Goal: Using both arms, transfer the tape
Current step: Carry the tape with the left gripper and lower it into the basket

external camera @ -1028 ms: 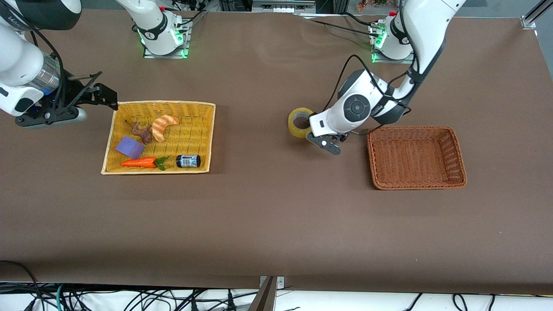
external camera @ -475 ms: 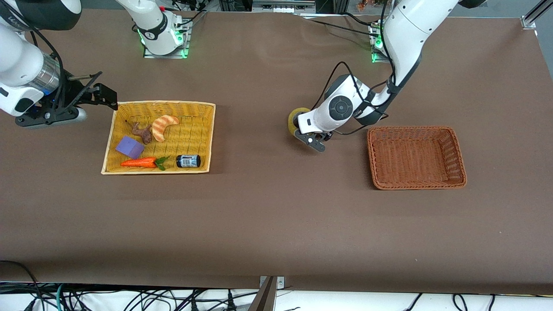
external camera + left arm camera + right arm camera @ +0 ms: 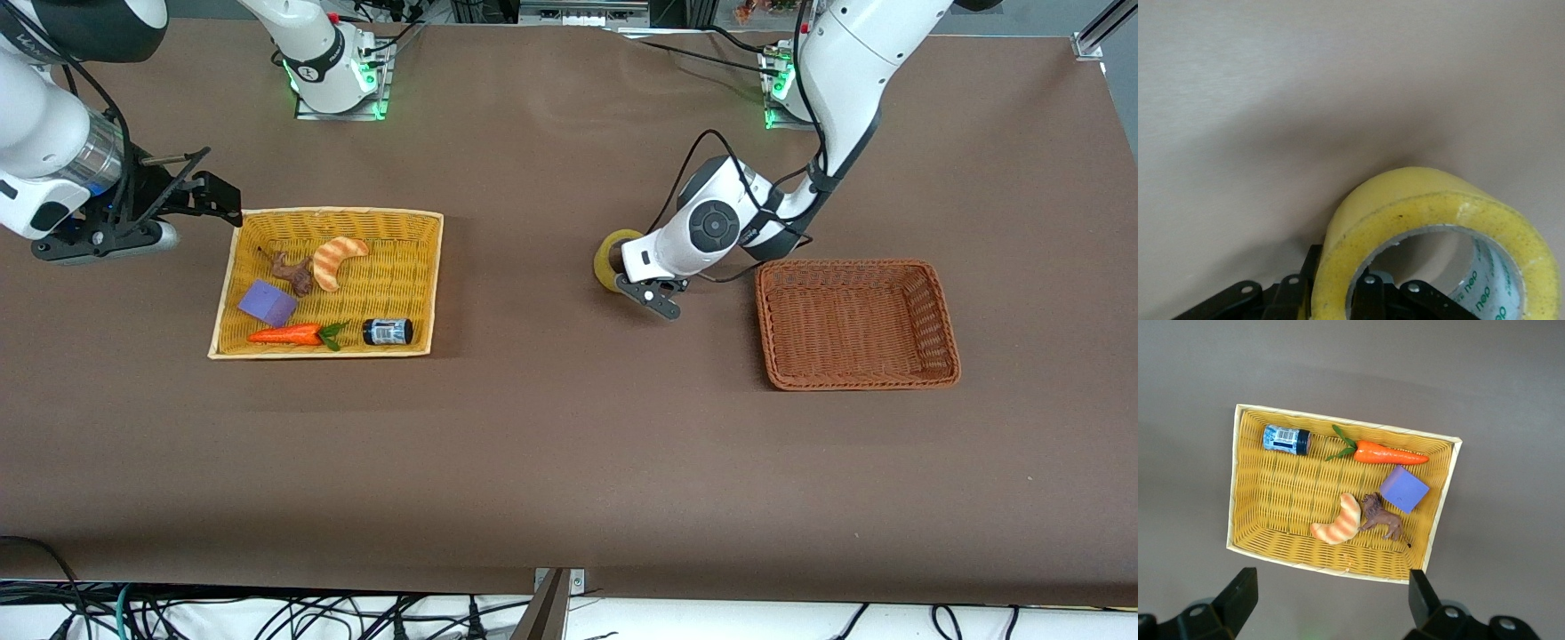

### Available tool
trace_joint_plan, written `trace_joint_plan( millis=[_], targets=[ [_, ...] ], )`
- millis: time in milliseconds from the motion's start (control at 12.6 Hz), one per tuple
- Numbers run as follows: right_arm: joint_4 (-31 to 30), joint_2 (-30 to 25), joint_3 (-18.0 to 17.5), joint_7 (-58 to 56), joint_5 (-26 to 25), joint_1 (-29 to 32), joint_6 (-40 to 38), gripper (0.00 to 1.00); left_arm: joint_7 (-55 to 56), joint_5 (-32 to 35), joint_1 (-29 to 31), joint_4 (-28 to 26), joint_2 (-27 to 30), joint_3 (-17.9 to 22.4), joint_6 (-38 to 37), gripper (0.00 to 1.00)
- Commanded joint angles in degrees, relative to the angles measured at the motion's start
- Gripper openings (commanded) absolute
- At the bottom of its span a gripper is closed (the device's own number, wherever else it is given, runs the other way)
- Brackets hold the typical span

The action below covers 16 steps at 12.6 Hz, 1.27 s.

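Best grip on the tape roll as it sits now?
Grip the tape across its ring wall, one finger in the grey core, one outside, coming from above. It lies flat on the table, so the hole is open upward. The left hand is already shut on it that way. The right hand waits open above the yellow basket.

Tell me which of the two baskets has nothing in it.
The brown basket toward the left arm's end of the table. The yellow basket holds a croissant, carrot, purple block, small jar and toy animal.
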State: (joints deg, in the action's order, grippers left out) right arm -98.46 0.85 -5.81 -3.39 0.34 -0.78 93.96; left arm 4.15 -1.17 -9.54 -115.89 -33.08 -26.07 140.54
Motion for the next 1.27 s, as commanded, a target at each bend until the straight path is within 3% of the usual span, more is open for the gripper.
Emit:
trace_joint_plan(
  millis=[0, 237, 395, 554, 712, 870, 1028, 1107, 1186],
  targets=[
    [1.0, 0.3, -0.2, -0.7, -0.6, 0.3, -1.1, 1.0, 0.1, 0.7, 2.8, 1.3, 6.1, -0.1, -9.2, 0.0],
    [1.0, 0.3, -0.2, -0.7, -0.6, 0.3, -1.2, 1.0, -0.9, 0.8, 9.9, 9.4, 11.6, 0.0, -29.4, 0.0],
    [1.0, 0.3, -0.2, -0.7, -0.6, 0.3, -1.1, 1.0, -1.5, 4.1, 15.6, 15.2, 11.9, -0.2, -38.5, 0.0],
    [1.0, 0.3, -0.2, -0.8, -0.6, 0.3, -1.1, 1.0, -7.0, 13.0, 19.6, 15.3, 11.0, -0.1, -38.9, 0.0],
    [1.0, 0.3, -0.2, -0.8, -0.6, 0.3, -1.1, 1.0, -10.5, 16.9, 23.9, 14.9, 7.8, -0.2, -36.6, 0.0],
    [1.0, 0.3, -0.2, -0.7, -0.6, 0.3, -1.1, 1.0, -10.7, 22.1, 27.2, 12.1, 3.4, -0.2, -28.3, 0.0],
    [1.0, 0.3, -0.2, -0.8, -0.6, 0.3, -1.1, 1.0, -10.6, 23.0, 28.7, 6.1, 2.2, -0.2, -18.9, 0.0],
    [1.0, 0.3, -0.2, -0.8, -0.6, 0.3, -1.1, 1.0, -10.6, 23.0, 28.7, 5.2, 2.3, -0.2, -17.9, 0.11],
    [1.0, 0.3, -0.2, -0.8, -0.6, 0.4, -1.1, 1.0, -10.7, 23.0, 28.9, 5.2, 2.4, -0.2, -18.0, 0.6]
  ],
)
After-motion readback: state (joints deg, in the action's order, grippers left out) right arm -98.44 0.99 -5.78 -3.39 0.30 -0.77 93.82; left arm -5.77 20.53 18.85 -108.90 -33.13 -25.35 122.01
